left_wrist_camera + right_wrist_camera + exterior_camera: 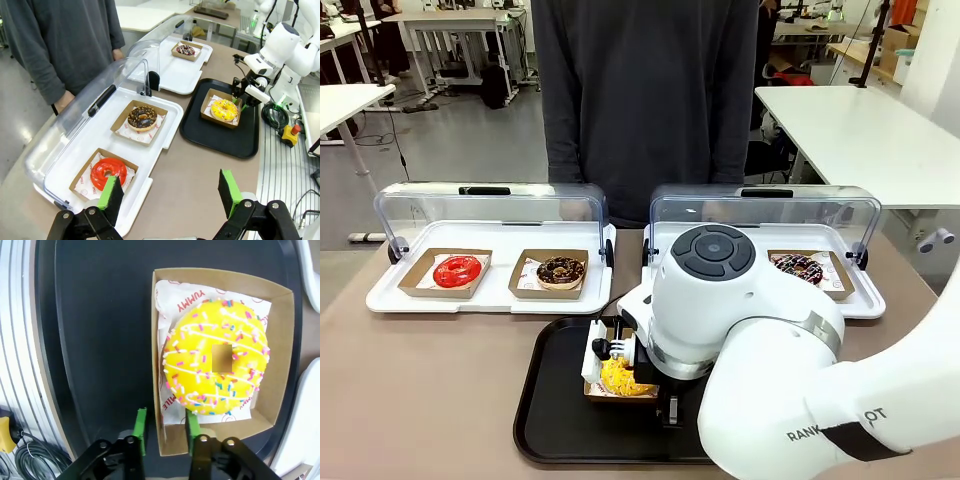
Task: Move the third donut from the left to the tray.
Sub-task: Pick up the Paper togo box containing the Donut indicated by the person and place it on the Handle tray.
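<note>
Donut (215, 357) in yellow glaze is sitting in its holder (280, 355) on the black tray (95, 340) — right jaws straddling the holder's wall, grip released; only retreating remains.

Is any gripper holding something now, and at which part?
Nothing seems held. The right gripper straddles one wall of the cardboard holder under the yellow donut, gaps either side; the left gripper is open.

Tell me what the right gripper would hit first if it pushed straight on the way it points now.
Most likely the near wall of the cardboard holder, which stands between the fingers of the right gripper; the jaws sit slightly parted around it. Just below lies the black tray. Depth is hard to judge here.
</note>
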Robot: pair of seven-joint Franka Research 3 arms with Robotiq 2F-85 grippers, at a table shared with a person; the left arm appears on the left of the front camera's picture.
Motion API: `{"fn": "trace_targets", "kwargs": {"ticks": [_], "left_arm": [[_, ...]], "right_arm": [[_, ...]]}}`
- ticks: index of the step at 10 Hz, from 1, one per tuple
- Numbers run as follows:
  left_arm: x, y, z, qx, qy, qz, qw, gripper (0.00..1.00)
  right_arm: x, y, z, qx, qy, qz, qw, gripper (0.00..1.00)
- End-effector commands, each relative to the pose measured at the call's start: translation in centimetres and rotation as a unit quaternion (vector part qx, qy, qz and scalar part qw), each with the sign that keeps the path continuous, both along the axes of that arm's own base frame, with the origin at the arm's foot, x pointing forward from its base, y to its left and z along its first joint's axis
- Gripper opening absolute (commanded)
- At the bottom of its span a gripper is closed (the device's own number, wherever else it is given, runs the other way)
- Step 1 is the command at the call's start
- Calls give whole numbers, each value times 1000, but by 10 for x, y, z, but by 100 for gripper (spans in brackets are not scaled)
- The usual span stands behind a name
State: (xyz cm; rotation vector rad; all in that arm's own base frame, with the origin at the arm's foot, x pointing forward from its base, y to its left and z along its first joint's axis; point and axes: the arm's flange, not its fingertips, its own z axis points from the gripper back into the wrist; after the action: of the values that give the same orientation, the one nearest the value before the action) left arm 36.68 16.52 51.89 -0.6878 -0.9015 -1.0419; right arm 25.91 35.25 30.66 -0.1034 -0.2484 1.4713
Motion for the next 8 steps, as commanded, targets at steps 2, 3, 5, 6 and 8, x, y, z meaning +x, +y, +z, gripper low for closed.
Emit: {"fn": "trace_targets", "kwargs": {"ticks": [2, 3, 5, 6, 8], "left_arm": [[-1, -1, 0, -3, -6, -6, 1000, 100], [-1, -1, 0, -3, -6, -6, 1000, 100], [-1, -1, 0, -3, -6, -6, 1000, 100], [-1, -1, 0, -3, -6, -6, 1000, 100], [-1, -1, 0, -3, -6, -6, 1000, 100]], "right_arm": [[-12, -20, 41, 11, 8, 6, 1000, 100], [-14, -20, 54, 10, 6, 1, 1000, 100], [-18, -21, 80, 13, -11, -6, 1000, 100], [-19, -18, 93, 14, -17, -4, 1000, 100], [-19, -16, 103, 8, -23, -12, 1000, 100]]}}
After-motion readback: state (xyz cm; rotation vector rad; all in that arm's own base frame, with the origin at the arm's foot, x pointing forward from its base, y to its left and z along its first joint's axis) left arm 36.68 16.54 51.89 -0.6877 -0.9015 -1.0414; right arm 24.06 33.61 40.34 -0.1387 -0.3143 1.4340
